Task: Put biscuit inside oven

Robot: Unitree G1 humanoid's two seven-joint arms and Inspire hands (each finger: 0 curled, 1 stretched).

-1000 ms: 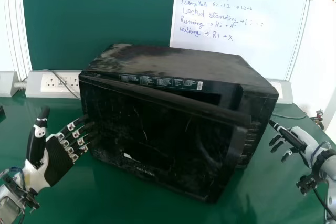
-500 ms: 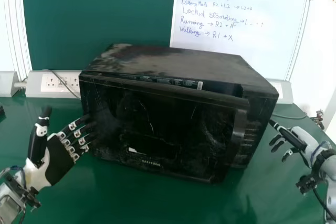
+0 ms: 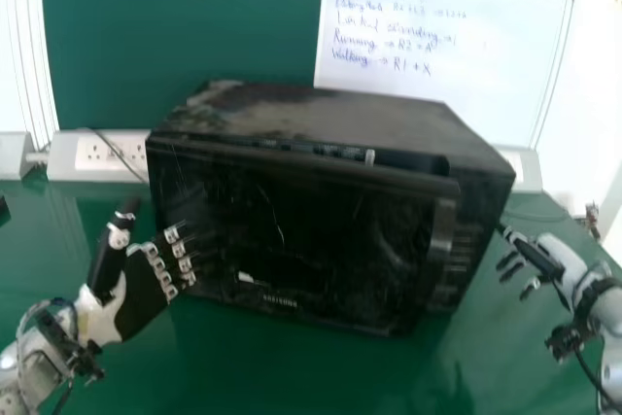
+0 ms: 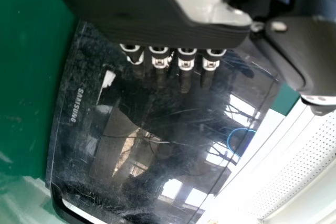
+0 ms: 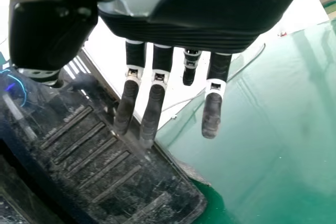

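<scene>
On the green table (image 3: 292, 371): black oven (image 3: 321, 119), door (image 3: 316, 240) ajar at right edge, hiding contents; can't tell what's inside. Left hand (image 3: 144, 293) spread at door's left side, contact unclear. Right hand (image 3: 540, 258) near oven's right side, fingers extended, slightly apart.

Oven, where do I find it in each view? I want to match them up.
Head view: oven in the centre, slightly open.
Left wrist view: its door, just beyond the left hand.
Right wrist view: its ribbed panel, partly behind the right hand.
Shared landmark: green table.
</scene>
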